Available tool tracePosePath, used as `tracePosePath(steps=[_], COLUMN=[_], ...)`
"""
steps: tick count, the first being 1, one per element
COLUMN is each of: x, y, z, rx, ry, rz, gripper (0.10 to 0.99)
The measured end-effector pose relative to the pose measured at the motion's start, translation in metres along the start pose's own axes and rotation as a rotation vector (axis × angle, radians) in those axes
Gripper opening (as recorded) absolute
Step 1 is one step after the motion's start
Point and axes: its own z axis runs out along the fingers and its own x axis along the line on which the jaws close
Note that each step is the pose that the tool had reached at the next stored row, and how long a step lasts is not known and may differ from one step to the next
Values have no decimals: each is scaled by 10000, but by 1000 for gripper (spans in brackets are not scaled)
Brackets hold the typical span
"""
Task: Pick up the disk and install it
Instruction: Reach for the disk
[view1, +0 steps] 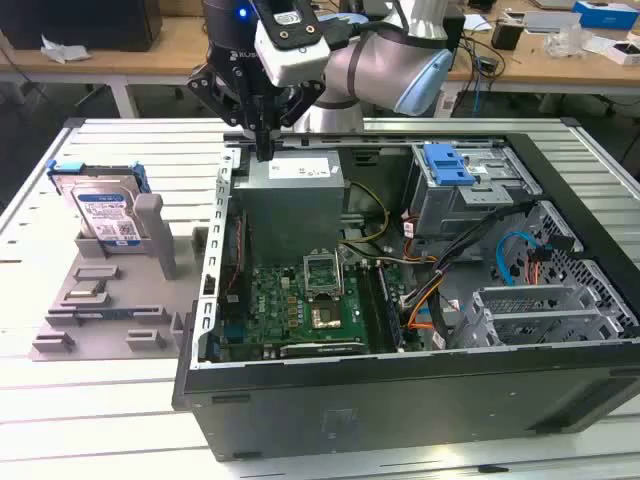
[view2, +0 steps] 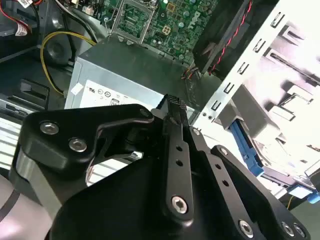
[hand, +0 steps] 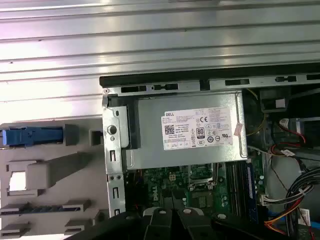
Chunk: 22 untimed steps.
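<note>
The disk (view1: 105, 213) stands on edge in a grey holder (view1: 110, 300) on the table, at the exterior view's left, outside the computer case; it is silver-grey with a white-and-blue label and a blue carrier. In both wrist views the carrier shows as a blue strip (hand: 31, 136) (view2: 246, 146). My gripper (view1: 265, 148) hangs over the case's back corner above the power supply (view1: 295, 172), well to the right of the disk. Its fingers (view2: 175, 107) are shut together with nothing between them.
The open computer case (view1: 400, 400) lies on its side with the motherboard (view1: 300, 300) exposed. A metal drive cage (view1: 475, 195) with a small blue bracket (view1: 447, 163) sits at the exterior view's right, with loose cables (view1: 430, 290) beside it. Workbenches stand behind.
</note>
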Motion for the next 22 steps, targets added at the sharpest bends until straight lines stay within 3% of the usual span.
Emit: tracePosePath(steps=[4,12,15,18,22], x=[212,464,587,765,901], y=[-16,-35,-44,-56,-63], z=[-6,-13,-16,-20,-22], rx=[0,1,0,1,1], ry=[0,1,0,0,0], rz=[0,-1,1,0,-1], gripper=[102,102,102,102,102])
